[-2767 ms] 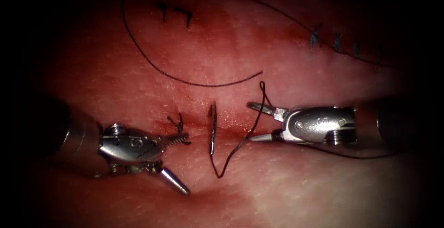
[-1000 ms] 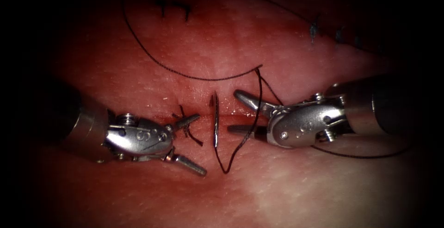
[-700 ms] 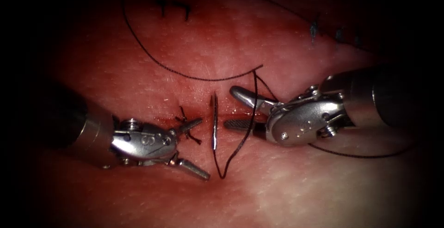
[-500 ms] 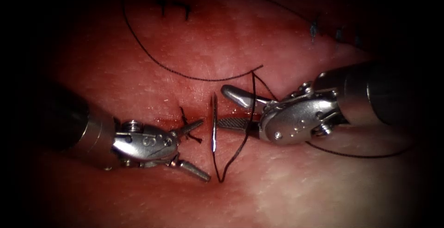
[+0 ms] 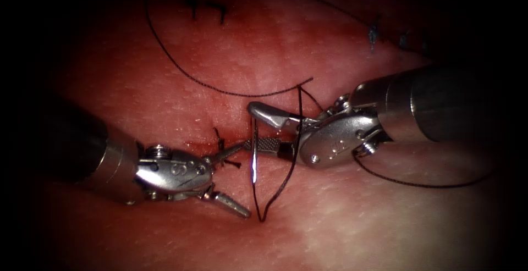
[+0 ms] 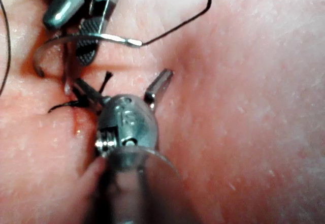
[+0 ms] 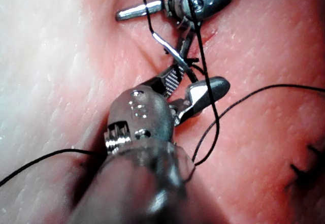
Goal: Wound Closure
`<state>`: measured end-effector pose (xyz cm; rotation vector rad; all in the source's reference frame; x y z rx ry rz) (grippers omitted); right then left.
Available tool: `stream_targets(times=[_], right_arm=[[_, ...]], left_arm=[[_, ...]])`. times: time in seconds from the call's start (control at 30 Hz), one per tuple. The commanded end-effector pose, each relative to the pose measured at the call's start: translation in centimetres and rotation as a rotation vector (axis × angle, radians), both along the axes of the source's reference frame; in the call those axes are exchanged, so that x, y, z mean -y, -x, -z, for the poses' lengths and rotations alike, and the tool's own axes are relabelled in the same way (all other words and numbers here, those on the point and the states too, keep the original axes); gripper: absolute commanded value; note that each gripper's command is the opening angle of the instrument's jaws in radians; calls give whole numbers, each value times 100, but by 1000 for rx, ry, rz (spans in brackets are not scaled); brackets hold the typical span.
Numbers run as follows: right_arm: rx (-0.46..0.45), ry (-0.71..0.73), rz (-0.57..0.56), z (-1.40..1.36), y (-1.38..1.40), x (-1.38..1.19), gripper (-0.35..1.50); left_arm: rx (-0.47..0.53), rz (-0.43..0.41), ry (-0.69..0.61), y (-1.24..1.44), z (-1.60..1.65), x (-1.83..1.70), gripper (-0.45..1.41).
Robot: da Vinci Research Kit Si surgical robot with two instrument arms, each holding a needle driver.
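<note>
Straddling the needle [image 5: 254,149], right end effector [image 5: 252,126] has jaws wide apart, lower serrated jaw touching the needle mid-curve, not clamped. Left end effector [image 5: 236,178] jaws also spread, holding nothing, upper jaw tip by a knotted stitch [image 5: 221,139] just left of the needle. Needle: thin, shiny, curved steel, standing in the tissue [image 5: 341,221] at the cut. Dark thread [image 5: 283,176] loops from its lower end. Tissue is wet, red, pebbled.

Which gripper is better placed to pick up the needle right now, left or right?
Probably the right gripper: its open jaws straddle the needle, which stands in the tissue at the cut. The left gripper is also open, holds nothing, and sits beside the knot, left of the needle.
</note>
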<state>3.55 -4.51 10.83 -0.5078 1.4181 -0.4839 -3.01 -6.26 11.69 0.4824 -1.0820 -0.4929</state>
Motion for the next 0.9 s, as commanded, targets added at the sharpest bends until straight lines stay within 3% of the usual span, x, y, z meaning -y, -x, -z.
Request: stream_targets(times=[0.03, 0.07, 0.1, 0.7, 0.9], right_arm=[[1, -2, 12, -5, -8, 1, 44], [19, -6, 65, -6, -7, 1, -20], [17, 1, 79, -7, -6, 2, -35], [-16, 23, 184, -23, 0, 13, -35], [-10, 43, 204, -40, 9, 28, -35]], left_arm=[[1, -2, -2, 4, -4, 10, 91], [1, -3, -2, 4, -4, 10, 91], [1, -3, -2, 3, -4, 10, 91], [4, -5, -14, -4, -2, 11, 93], [5, -6, -14, -6, -1, 11, 93]])
